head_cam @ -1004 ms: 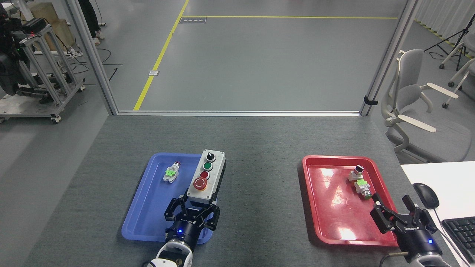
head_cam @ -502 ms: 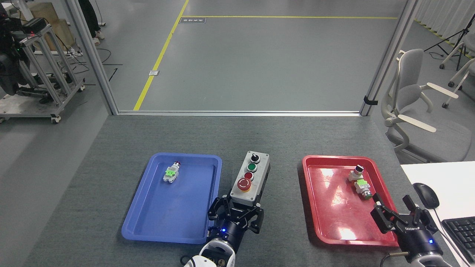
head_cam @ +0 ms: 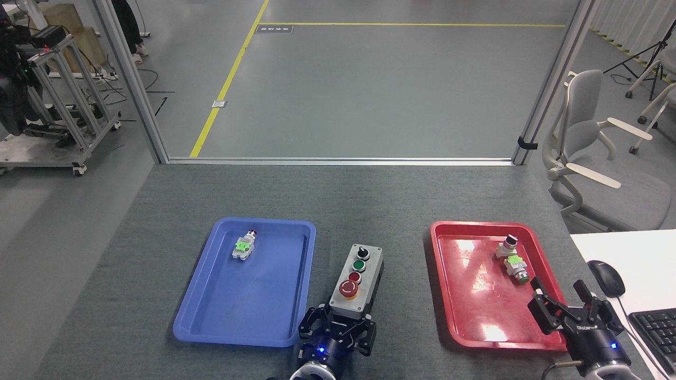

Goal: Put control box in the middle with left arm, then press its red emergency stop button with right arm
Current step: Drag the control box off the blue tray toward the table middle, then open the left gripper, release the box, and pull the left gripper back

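On the grey felt tabletop, the control box has been lowered between the trays, still clamped by the left gripper; right gripper open, press pending.

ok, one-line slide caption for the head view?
Left tool grips the control box on bare felt between blue tray and red tray.

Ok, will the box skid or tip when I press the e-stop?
Probably won't tip: the box lies flat and oblong. The e-stop sits near its end, so slight rocking is possible. The felt-like table likely resists skidding.
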